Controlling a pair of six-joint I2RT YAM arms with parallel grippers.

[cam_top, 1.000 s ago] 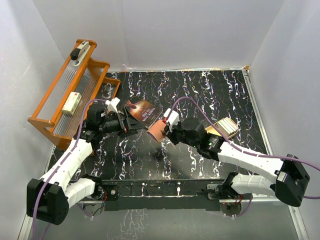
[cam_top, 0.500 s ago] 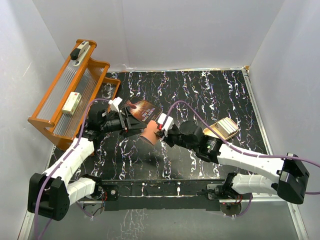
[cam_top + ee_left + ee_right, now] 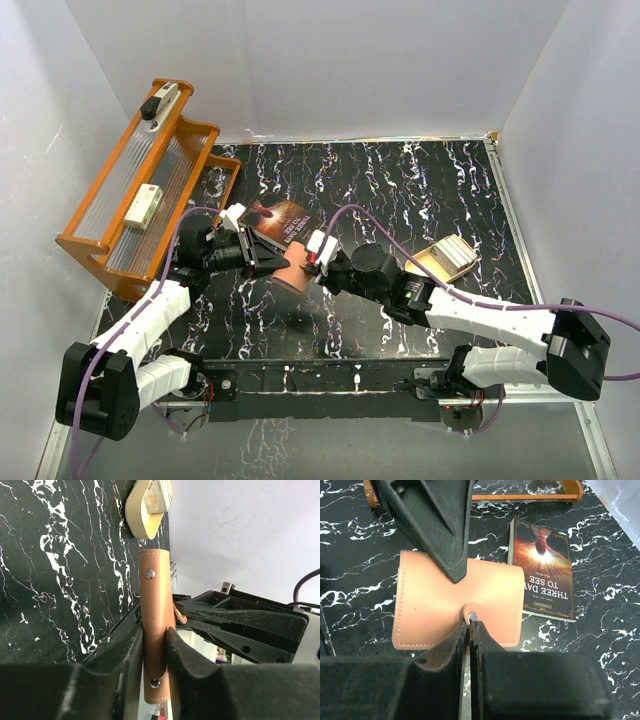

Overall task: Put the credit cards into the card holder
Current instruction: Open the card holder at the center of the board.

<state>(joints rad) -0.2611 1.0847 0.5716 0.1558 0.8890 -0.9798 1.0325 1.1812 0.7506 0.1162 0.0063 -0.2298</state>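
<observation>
The card holder [image 3: 293, 268], a reddish-brown leather wallet, hangs folded above the table between both grippers. My left gripper [image 3: 272, 260] is shut on its edge. In the left wrist view the card holder [image 3: 155, 610] stands edge-on, with both pads of the left gripper [image 3: 155, 635] pressed against its sides. My right gripper [image 3: 308, 262] is shut on the snap-button tab. The right wrist view shows the right gripper [image 3: 470, 624] pinching the tab on the face of the card holder [image 3: 455, 600]. A pale credit card [image 3: 159, 494] lies on a beige tin [image 3: 137, 515].
A dark paperback book [image 3: 285, 222] lies flat just behind the grippers, and the right wrist view shows the book [image 3: 542, 575] too. An orange rack [image 3: 140, 190] stands at the back left. The beige tin [image 3: 440, 262] sits right of centre. White walls enclose the black marbled table [image 3: 400, 190].
The right arm carried the card holder leftward, into the left gripper. The left gripper's jaws went from wide open to shut on the holder's edge.
</observation>
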